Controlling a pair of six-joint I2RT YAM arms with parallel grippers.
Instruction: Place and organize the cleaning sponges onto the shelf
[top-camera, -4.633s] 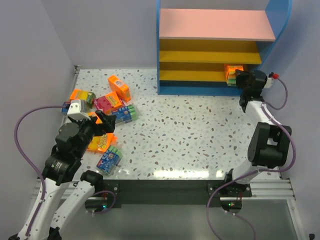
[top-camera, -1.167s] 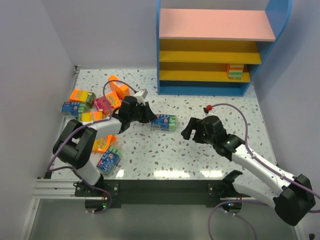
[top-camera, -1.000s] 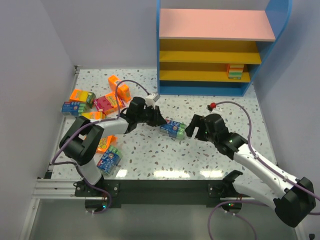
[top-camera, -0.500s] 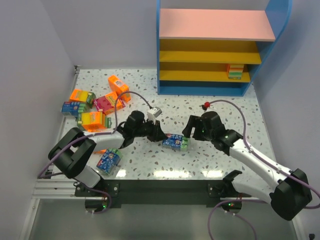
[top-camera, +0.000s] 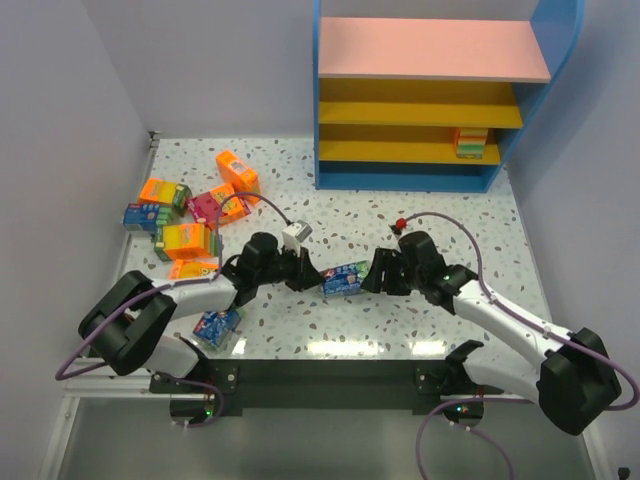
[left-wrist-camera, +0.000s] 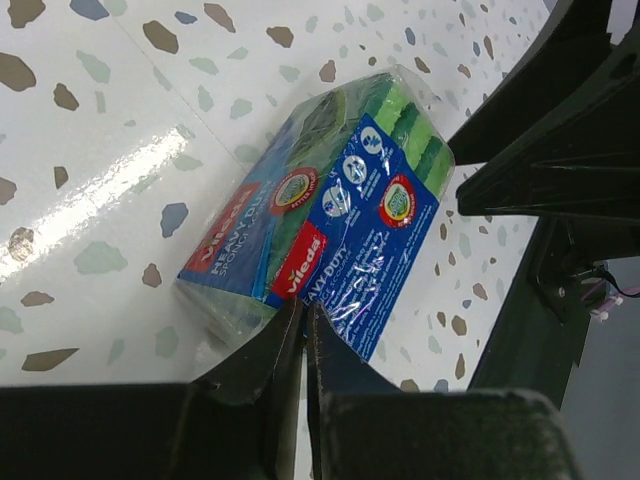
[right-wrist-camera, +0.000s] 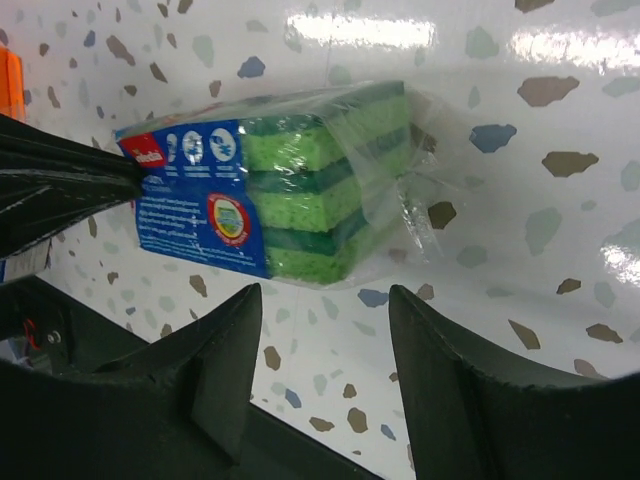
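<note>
A blue pack of green cleaning sponges (top-camera: 345, 278) (left-wrist-camera: 330, 220) (right-wrist-camera: 290, 190) lies at the middle of the table. My left gripper (top-camera: 314, 278) (left-wrist-camera: 303, 315) is shut, its tips pinching the wrapper at the pack's left end. From the right, my right gripper (top-camera: 373, 274) (right-wrist-camera: 327, 300) stands open just short of the pack's green end, with nothing between its fingers (right-wrist-camera: 225, 350). The shelf (top-camera: 430, 50) stands at the back right, and one orange sponge pack (top-camera: 468, 143) sits on its lower yellow tier.
Several more sponge packs lie at the left of the table: orange ones (top-camera: 238, 172) (top-camera: 163, 190) (top-camera: 185, 240), a magenta one (top-camera: 212, 206) and blue ones (top-camera: 138, 215) (top-camera: 216, 326). Grey walls close in both sides. The table's front edge runs beneath both arms near their bases.
The left gripper has brought the blue pack a little right and nearer the front edge. The right gripper has come in to the pack's right end and its jaws have narrowed.
</note>
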